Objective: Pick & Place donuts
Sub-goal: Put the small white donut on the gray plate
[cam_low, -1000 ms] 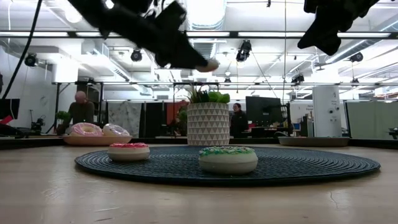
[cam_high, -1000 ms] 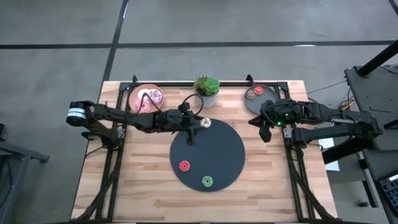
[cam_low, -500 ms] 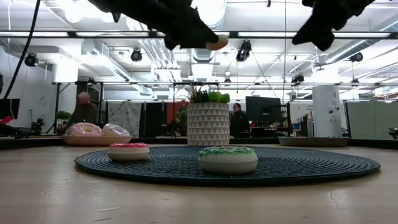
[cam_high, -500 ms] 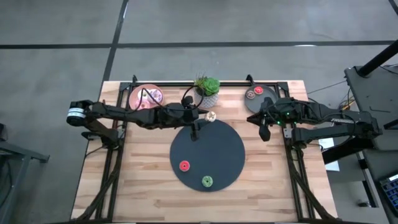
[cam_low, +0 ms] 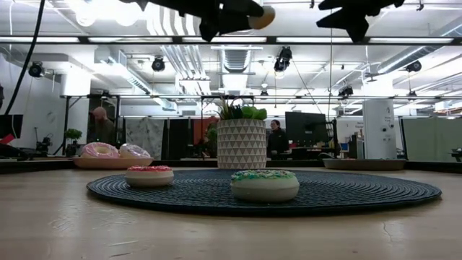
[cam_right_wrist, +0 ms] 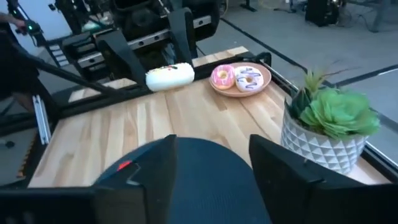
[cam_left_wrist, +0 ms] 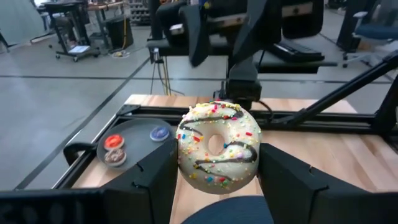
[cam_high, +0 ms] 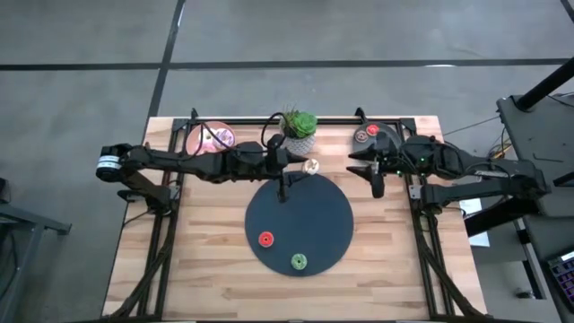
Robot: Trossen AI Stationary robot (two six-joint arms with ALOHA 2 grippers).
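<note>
From above, the left gripper (cam_high: 303, 168) was clamped on a white donut (cam_high: 311, 166), held in the air just beyond the far rim of the dark round mat (cam_high: 332, 211), beside the potted plant (cam_high: 299, 130). The right gripper (cam_high: 375, 177) hovered near the grey plate (cam_high: 387, 136) at the wooden bench's (cam_high: 206, 260) far right corner, fingers apart and empty. A red donut (cam_high: 265, 239) and a green donut (cam_high: 299, 261) lay on the mat's near part. The pink plate (cam_high: 194, 137) sat at the far left corner.

At bench height, the white donut (cam_low: 261, 16) hung high above the plant pot (cam_low: 241, 144); the red-topped (cam_low: 149, 175) and green-topped (cam_low: 264, 185) donuts rested on the mat, apart.

The left wrist camera showed the sprinkled white donut (cam_left_wrist: 217, 147) between its fingers (cam_left_wrist: 149, 180), with the grey plate (cam_left_wrist: 134, 146) and small donuts behind.

The right wrist camera showed open fingers (cam_right_wrist: 152, 165), the plant (cam_right_wrist: 333, 121) close by, and two frosted donuts (cam_right_wrist: 239, 77) on the pink plate.
</note>
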